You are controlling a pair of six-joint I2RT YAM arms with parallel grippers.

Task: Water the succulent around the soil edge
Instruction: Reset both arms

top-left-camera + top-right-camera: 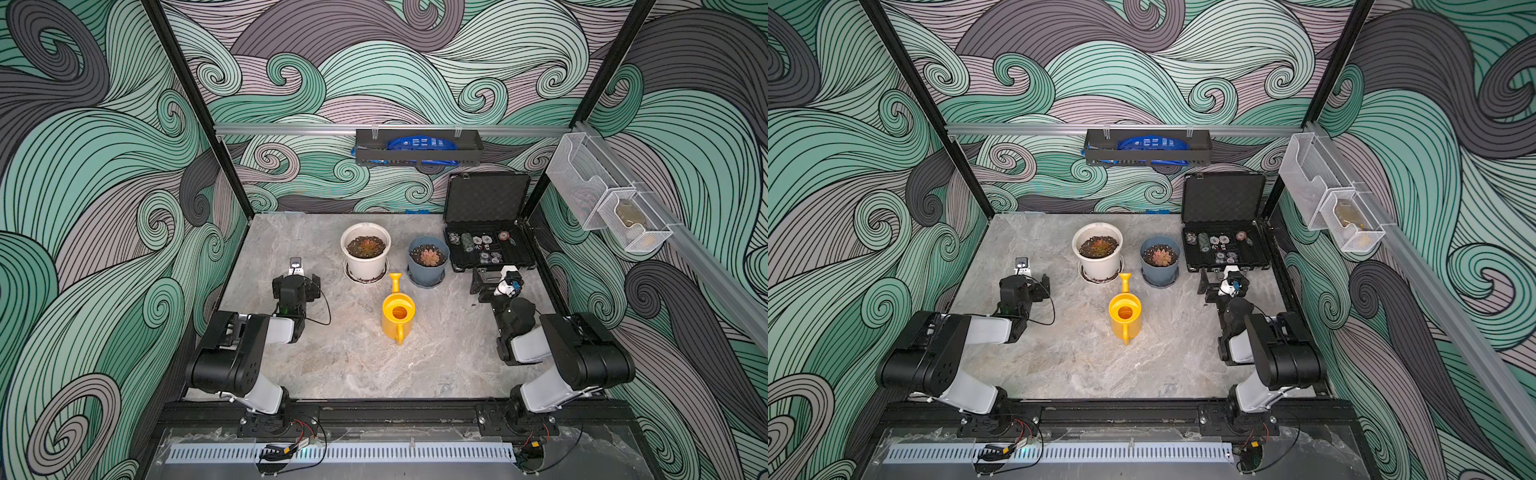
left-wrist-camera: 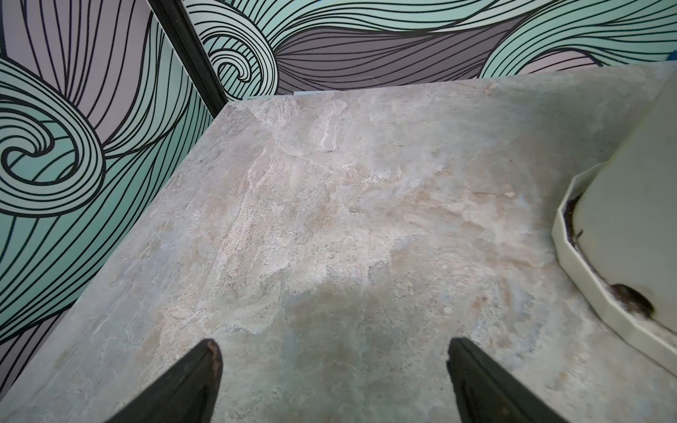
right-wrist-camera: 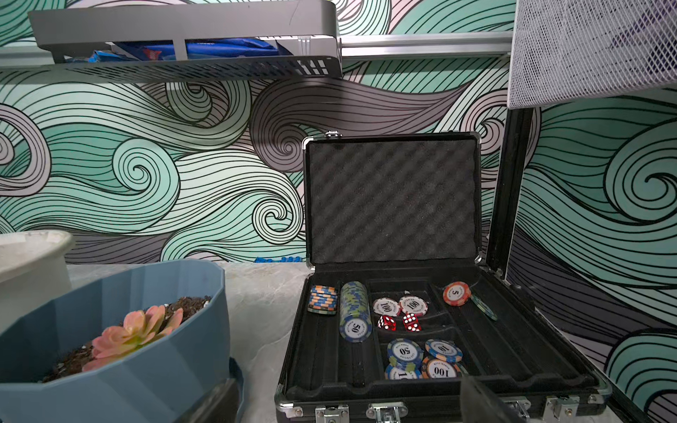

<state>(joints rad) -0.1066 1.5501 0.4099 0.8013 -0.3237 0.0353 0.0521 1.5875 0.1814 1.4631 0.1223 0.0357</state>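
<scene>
A yellow watering can [image 1: 398,314] [image 1: 1124,314] stands mid-table, spout toward the pots and handle toward the front. Behind it are a white pot [image 1: 365,259] holding a reddish succulent [image 1: 366,246] in dark soil, and a blue pot [image 1: 428,270] holding a pink succulent [image 1: 428,255] [image 3: 132,333]. My left gripper [image 1: 296,279] [image 2: 333,351] hovers open over bare table left of the white pot [image 2: 641,219]. My right gripper [image 1: 482,287] [image 3: 346,392] is open and empty, right of the blue pot [image 3: 146,366].
An open black poker case [image 1: 490,249] [image 3: 403,366] with chips and red dice sits at the back right, just beyond my right gripper. A black basket [image 1: 419,151] hangs on the back rail. White mesh bins [image 1: 602,195] hang on the right rail.
</scene>
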